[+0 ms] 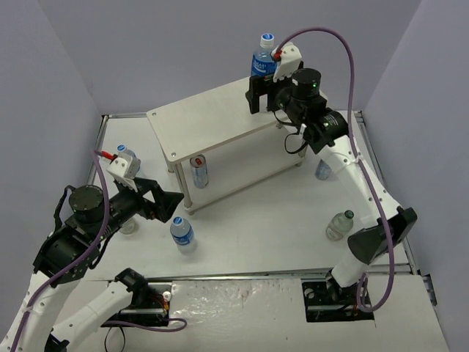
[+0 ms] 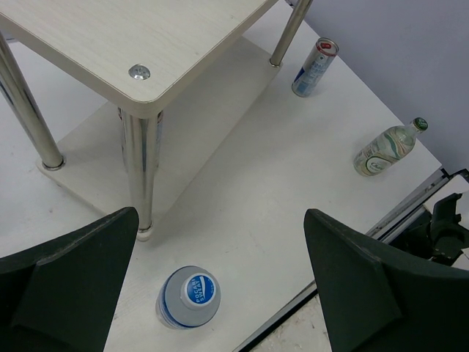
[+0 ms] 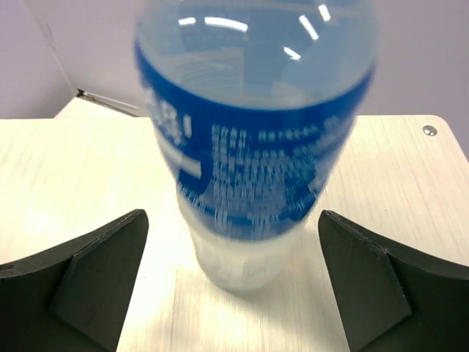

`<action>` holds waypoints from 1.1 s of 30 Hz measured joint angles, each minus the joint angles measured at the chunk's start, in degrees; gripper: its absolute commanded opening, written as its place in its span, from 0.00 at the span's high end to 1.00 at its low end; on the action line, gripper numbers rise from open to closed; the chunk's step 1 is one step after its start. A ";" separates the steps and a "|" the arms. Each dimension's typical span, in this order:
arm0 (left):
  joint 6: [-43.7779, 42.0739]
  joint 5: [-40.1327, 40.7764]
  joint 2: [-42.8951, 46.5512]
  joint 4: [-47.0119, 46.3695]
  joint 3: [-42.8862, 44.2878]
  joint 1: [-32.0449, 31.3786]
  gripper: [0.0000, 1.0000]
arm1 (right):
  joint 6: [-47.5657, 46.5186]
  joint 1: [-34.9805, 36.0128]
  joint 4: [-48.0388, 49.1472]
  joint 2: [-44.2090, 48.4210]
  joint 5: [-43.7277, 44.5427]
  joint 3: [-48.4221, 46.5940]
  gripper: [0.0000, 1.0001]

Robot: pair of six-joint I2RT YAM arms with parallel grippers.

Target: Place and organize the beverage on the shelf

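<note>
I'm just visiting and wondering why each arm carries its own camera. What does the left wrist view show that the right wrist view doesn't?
Only the left wrist: a capped bottle seen from above, a red-topped can and a small green-capped bottle on the white table. Only the right wrist: a blue-labelled bottle standing on the shelf. Both: that pale shelf, and open dark fingers, the left fingers and right fingers.
</note>
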State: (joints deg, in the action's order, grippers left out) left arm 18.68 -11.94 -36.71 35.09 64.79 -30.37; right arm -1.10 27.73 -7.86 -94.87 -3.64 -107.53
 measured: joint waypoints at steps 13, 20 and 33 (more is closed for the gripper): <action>0.04 0.81 0.00 0.26 0.00 0.00 0.06 | 3.69 0.13 1.68 25.70 -6.34 20.59 0.02; 0.33 2.62 0.37 1.33 0.02 0.00 0.06 | 7.34 14.73 8.28 39.74 -7.87 46.12 0.02; 1.36 6.03 5.66 4.11 -2.49 0.00 0.06 | 4.76 46.01 34.86 22.75 4.33 59.87 0.02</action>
State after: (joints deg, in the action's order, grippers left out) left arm 20.03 -5.91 -31.05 39.20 62.30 -30.37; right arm 3.66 73.73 27.00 -72.12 0.69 -47.66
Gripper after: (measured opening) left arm 0.943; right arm 0.980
